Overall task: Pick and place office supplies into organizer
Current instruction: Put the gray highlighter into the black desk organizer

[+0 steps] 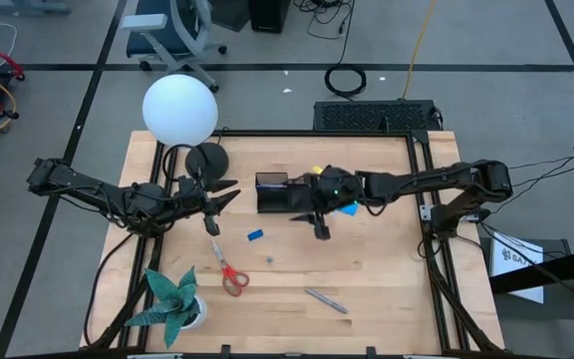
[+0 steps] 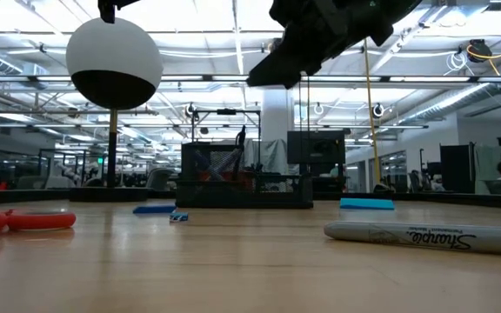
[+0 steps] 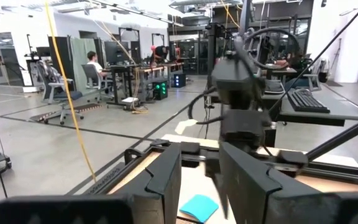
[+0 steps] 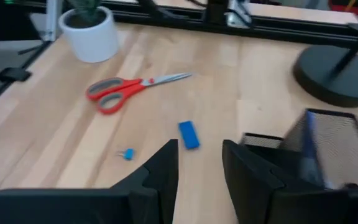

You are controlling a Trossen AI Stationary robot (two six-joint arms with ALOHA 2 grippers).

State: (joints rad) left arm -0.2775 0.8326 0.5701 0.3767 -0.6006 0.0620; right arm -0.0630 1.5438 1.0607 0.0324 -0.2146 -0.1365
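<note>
The black mesh organizer [image 1: 272, 192] [image 4: 331, 146] stands at the table's middle. My right gripper [image 1: 312, 212] [image 4: 199, 168] hovers open just near of it, pointing toward the table's left, with nothing between its fingers. The blue pad [image 1: 347, 208] [image 3: 197, 208] lies flat under my right arm. On the wood lie a small blue block [image 1: 255, 235] [image 4: 189, 134], red-handled scissors [image 1: 229, 274] [image 4: 120, 92], a tiny blue piece [image 4: 127, 154] and a grey marker [image 1: 325, 299] [image 2: 424, 236]. My left gripper [image 1: 229, 196] [image 3: 201, 180] hangs open, level, left of the organizer.
A lamp with a white globe [image 1: 179, 108] and a round black base [image 1: 207, 158] stands at the far left. A green paper plant in a white pot [image 1: 172, 299] sits at the near left corner. A black rail frame [image 1: 422, 189] borders the table.
</note>
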